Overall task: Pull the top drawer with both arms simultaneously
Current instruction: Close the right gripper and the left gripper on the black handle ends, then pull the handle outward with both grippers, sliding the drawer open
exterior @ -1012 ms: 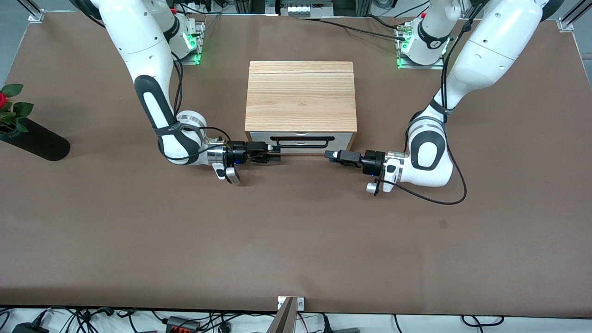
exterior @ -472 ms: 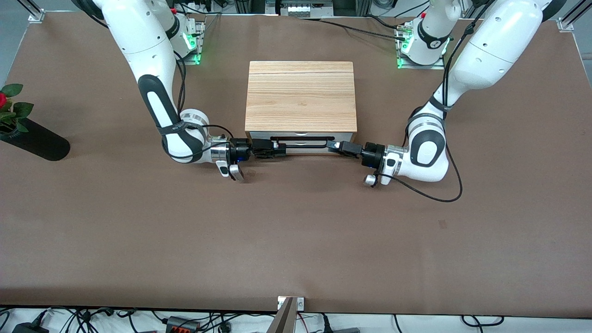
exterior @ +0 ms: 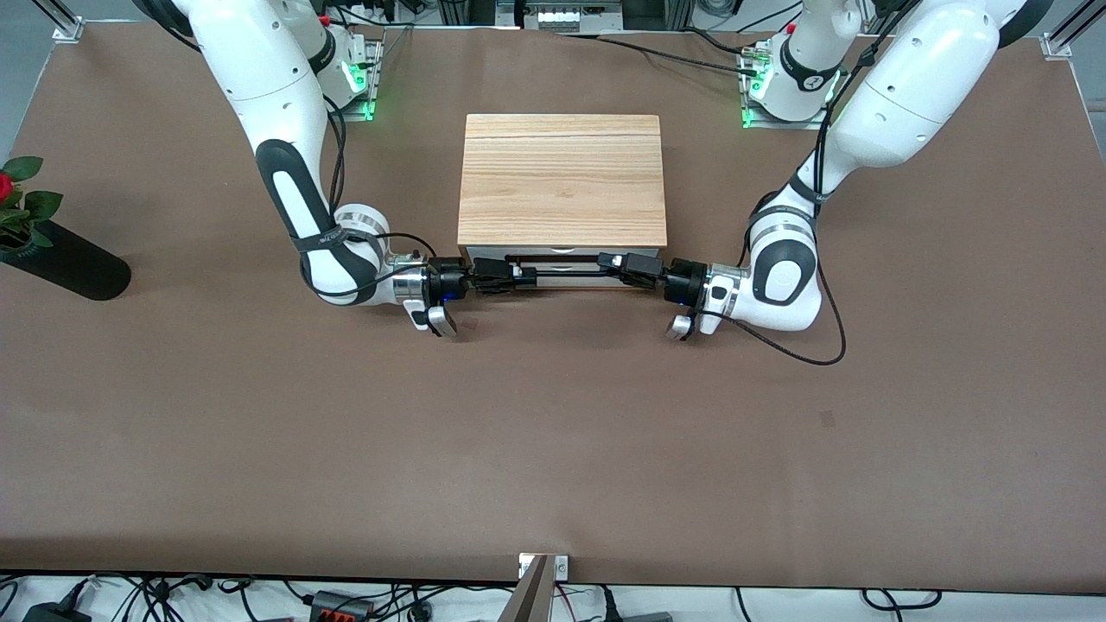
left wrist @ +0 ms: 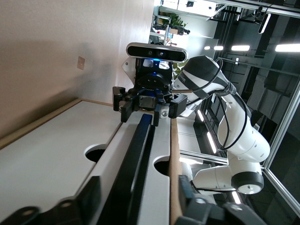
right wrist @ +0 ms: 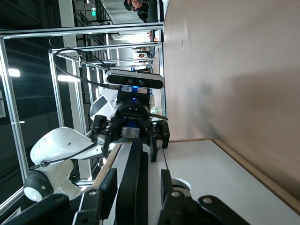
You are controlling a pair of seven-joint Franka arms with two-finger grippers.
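Left pincer point(exterior: 610, 262): fingers spread either side of the black handle point(exterior: 562, 273), at the end toward the left arm's base, not visibly clamped. Right pincer point(exterior: 517, 276): likewise spread astride the handle's other end. Top drawer point(exterior: 566, 257): white front flush with the wooden box point(exterior: 562, 180) at mid surface point(exterior: 553, 432), apparently unopened. Progress: both arms in position; closing on the bar and the joint pull toward the front camera remain.
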